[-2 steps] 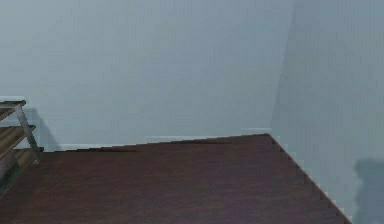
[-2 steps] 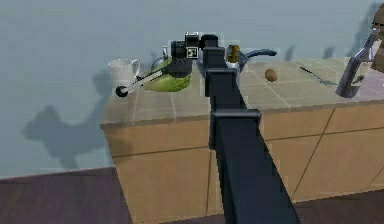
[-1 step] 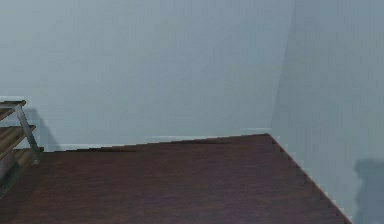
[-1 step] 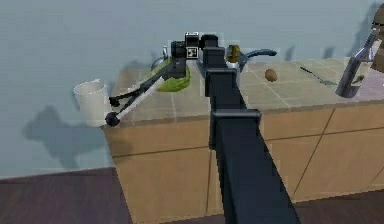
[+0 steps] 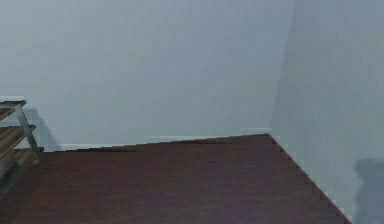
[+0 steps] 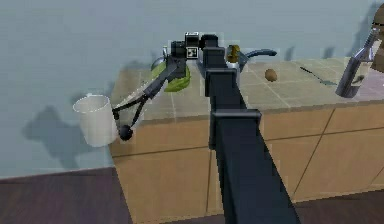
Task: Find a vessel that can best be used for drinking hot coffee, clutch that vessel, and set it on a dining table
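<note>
In the arm side view a white mug [image 6: 93, 120] hangs in the air just past the left end of a counter [image 6: 290, 100], clear of its top, with the pale blue wall behind it. My gripper [image 6: 120, 118] holds the mug at its far end. Its thin fingers [image 6: 150, 92] slant down and left from the dark body beside the white marker squares [image 6: 190, 45]. The dark arm bar [image 6: 235, 140] rises from the bottom edge across the counter front.
The counter has a tan tiled top and wooden cabinet fronts. On it lie a green item [image 6: 180, 80], a small brown object [image 6: 270, 74], a dark pan [image 6: 258, 55] and a grey bottle [image 6: 352, 72]. The forward view has dark wood floor [image 5: 180, 185], a wall corner and a shelf frame [image 5: 15, 130] at the left.
</note>
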Motion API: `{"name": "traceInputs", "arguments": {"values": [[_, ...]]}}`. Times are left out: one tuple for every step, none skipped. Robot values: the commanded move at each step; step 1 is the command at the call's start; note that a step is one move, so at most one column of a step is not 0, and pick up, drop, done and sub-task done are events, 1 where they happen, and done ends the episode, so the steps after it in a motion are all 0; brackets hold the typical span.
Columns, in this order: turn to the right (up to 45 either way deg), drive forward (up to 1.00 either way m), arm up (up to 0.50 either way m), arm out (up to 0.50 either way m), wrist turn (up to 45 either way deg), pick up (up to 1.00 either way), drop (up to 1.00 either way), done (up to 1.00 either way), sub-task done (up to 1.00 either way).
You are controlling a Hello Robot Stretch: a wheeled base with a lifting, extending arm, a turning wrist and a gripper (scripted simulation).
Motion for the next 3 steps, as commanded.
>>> {"name": "traceInputs", "arguments": {"values": [[0.0,0.0,0.0,-0.44,0.0,0.0,0.0,0.0,0.0],[-45.0,0.0,0.0,0.0,0.0,0.0,0.0,0.0,0.0],[-45.0,0.0,0.0,0.0,0.0,0.0,0.0,0.0,0.0]]}}
